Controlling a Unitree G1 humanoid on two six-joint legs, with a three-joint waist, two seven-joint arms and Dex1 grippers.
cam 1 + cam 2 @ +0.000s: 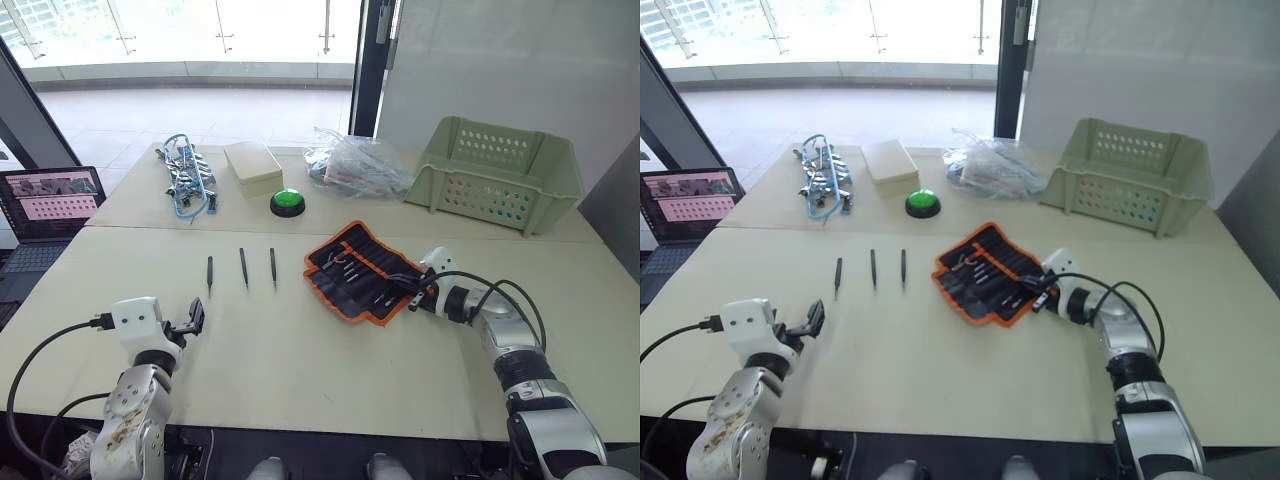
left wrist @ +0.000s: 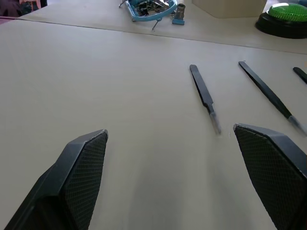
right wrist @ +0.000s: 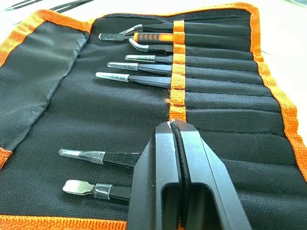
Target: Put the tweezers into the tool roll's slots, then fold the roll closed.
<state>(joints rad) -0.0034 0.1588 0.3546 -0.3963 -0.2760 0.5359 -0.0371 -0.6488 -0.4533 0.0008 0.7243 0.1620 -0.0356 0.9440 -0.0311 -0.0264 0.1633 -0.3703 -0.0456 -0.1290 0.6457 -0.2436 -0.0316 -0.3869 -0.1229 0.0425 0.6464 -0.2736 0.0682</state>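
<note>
The black fabric tool roll with orange edging (image 1: 365, 271) lay open on the pale table (image 1: 300, 350) — several tools already in its slots (image 3: 216, 72). The right gripper (image 3: 171, 125) hovered over it, fingers pressed together, empty. Three slim black tweezers (image 1: 243, 267) lay well left of the roll — near them, the left gripper (image 2: 168, 139) stood wide open, holding nothing.

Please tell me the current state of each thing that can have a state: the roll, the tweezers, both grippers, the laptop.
tool roll: unfolded, lying flat.
slots: several filled, some empty.
loose tweezers: three lying on the table, apart.
left gripper: open, empty.
right gripper: shut, over the roll.
laptop: open, screen lit.
</note>
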